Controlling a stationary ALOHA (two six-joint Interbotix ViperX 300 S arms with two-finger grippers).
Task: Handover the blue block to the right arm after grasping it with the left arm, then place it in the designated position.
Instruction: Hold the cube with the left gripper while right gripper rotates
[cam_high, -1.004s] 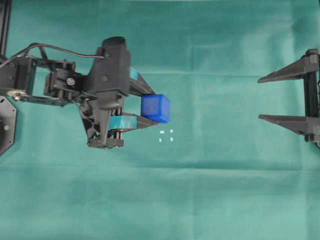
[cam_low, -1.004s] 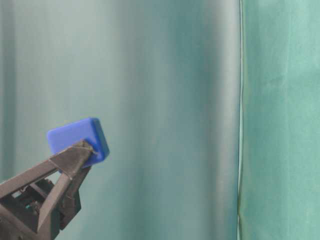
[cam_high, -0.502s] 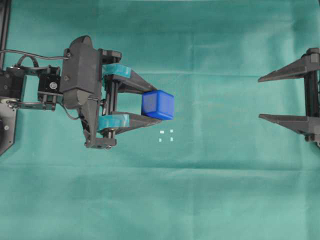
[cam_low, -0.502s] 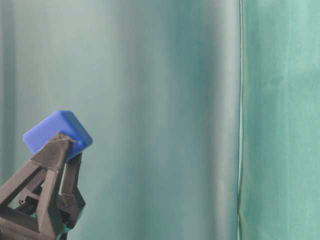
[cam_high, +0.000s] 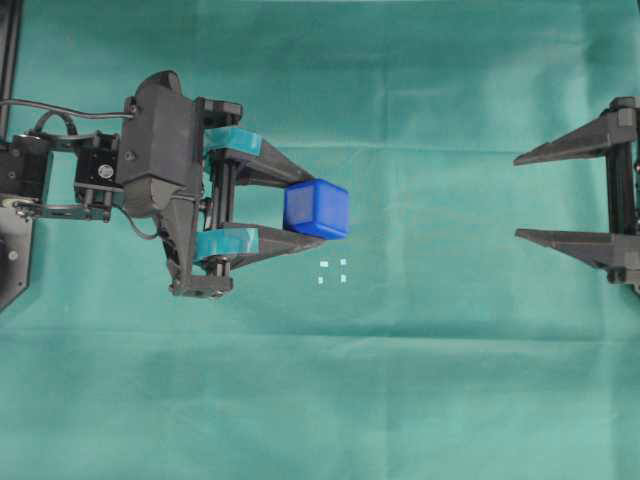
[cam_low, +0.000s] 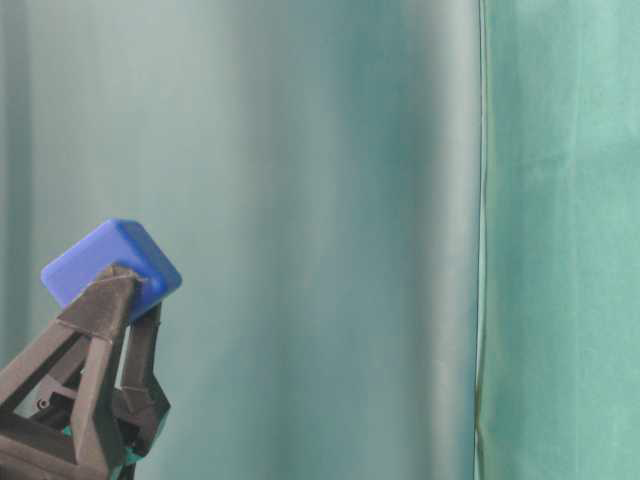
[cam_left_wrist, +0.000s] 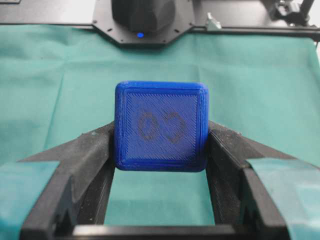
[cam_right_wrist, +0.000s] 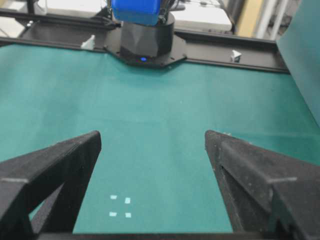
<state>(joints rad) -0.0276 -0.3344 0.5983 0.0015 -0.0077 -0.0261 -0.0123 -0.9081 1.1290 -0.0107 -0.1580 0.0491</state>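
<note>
Worktop (cam_high: 420, 400) cloth fills the overhead frame, and a fall onto it is the main risk. At centre-left the left claw (cam_high: 300, 212) is clamped on the blue block (cam_high: 316, 209), held aloft only by its fingertips; a jolt or skewed approach could twist it free. At the right edge the right claw (cam_high: 522, 196) waits spread wide, well apart. Closing off-centre might knock the block away from the designated position (cam_high: 332, 271), just below it.

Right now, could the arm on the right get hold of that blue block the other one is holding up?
Probably yes. The blue block sticks out past the left arm's fingers, the right arm's fingers stand wide open facing it, and nothing lies between them.
</note>
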